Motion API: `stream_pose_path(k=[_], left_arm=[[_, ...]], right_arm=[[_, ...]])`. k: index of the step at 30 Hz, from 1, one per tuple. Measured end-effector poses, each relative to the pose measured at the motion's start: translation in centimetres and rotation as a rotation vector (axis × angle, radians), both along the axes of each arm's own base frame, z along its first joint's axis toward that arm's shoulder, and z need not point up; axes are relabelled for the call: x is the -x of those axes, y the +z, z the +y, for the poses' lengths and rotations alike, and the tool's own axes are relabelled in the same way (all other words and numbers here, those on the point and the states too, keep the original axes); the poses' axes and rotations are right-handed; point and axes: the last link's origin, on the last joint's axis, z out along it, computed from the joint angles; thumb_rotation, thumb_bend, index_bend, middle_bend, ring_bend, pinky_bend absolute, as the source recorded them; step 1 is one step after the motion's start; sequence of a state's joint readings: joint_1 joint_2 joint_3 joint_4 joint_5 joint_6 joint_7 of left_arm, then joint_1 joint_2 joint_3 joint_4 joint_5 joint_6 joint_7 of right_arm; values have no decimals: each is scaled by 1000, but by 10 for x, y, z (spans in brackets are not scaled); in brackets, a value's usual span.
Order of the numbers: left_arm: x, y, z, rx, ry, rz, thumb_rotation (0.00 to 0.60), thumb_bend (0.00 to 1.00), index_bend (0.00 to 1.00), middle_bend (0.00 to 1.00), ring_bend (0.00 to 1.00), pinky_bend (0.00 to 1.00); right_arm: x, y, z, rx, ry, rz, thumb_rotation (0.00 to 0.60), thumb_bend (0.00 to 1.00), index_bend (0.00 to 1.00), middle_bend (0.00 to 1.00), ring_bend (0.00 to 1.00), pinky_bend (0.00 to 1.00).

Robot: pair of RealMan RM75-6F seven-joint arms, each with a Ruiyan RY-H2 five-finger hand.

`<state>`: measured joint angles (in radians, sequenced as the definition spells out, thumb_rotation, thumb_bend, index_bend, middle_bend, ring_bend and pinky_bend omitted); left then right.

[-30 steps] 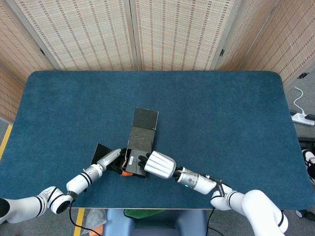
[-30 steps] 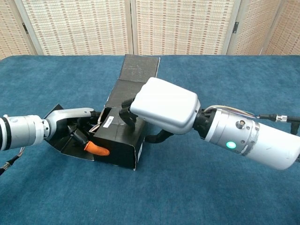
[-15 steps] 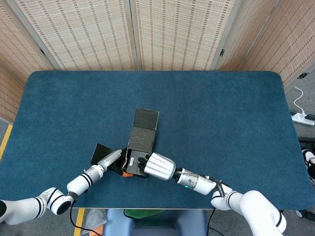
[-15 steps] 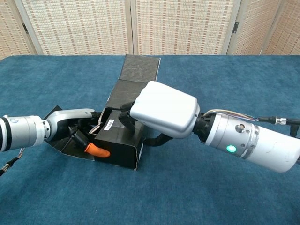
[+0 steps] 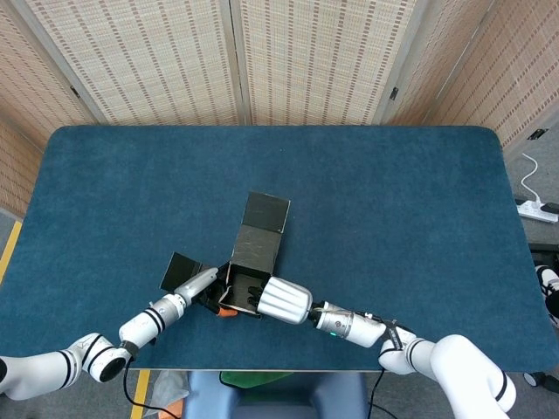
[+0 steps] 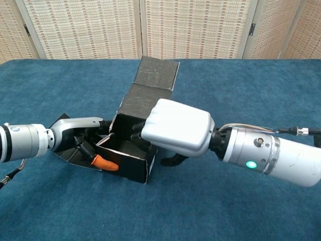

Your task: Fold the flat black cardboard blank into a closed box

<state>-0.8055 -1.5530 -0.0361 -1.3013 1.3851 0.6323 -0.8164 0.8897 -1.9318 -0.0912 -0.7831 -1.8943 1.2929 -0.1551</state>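
The black cardboard box (image 6: 131, 161) stands half folded near the table's front edge, its top open and its inside showing. Its lid panel (image 6: 152, 89) rises behind and leans away, and it also shows in the head view as the lid panel (image 5: 265, 223). One side flap (image 5: 178, 270) lies spread flat on the left. My right hand (image 6: 176, 126) comes from the right, its dark fingers hooked over the box's right wall into the hollow. My left hand (image 6: 76, 131) lies over the left flap, fingers spread against the box's left wall, an orange fingertip (image 6: 106, 163) by the front corner.
The blue table (image 5: 393, 201) stretches wide to the back and right of the box. Its front edge (image 5: 288, 367) runs close below both forearms. Woven screens (image 5: 306, 61) stand behind the table.
The panel with the white label that lay over the box has been pushed down into it, so the inside now shows. The lid has swung up and tilted right. My right hand sank slightly toward the box.
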Motion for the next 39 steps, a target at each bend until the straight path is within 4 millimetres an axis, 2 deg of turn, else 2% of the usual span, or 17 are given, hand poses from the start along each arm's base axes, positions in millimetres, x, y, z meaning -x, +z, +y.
stream_pose_path(k=[7,11,14,19,25,27,29,35,36,38,39], left_arm=[[-2,0,0,2,1,-10,600,210,32,174,579,844],[-2,0,0,-6,5,-16,600,210,152,254,585,844],[-2,-1,-1,-10,9,-19,600,209,244,312,596,844],[-3,-3,0,-12,34,-33,600,211,398,439,622,846],[-4,-3,-1,-25,31,-37,600,211,405,446,626,845],[-3,-3,-1,-34,27,-37,600,212,394,443,626,845],[-2,-4,-1,-45,23,-35,600,210,380,437,626,844],[1,-4,-1,-74,21,-36,600,211,367,429,620,835],[1,-4,-1,-78,18,-34,600,211,367,426,617,833],[2,-3,0,-93,9,-27,600,211,363,420,598,826],[2,-3,0,-100,4,-23,600,211,356,414,578,822]], right_arm=[[2,1,2,-11,-1,28,600,114,540,437,764,1000],[0,0,2,-20,0,38,600,119,546,460,764,1000],[-1,1,1,-21,0,50,600,124,581,519,768,1000],[-3,1,-2,-22,5,82,600,126,684,707,777,1000],[-10,4,-4,-33,-7,85,600,138,888,977,800,1000],[-11,5,-6,-37,-13,85,600,142,963,1000,813,1000],[-12,6,-7,-41,-13,84,600,154,997,1000,827,1000],[-9,9,-9,-28,5,103,600,165,1000,999,822,1000],[-9,9,-10,-20,14,108,600,166,995,974,804,1000],[-5,12,-12,1,36,124,600,163,896,838,770,1000],[-4,14,-13,11,43,130,600,151,786,718,748,1000]])
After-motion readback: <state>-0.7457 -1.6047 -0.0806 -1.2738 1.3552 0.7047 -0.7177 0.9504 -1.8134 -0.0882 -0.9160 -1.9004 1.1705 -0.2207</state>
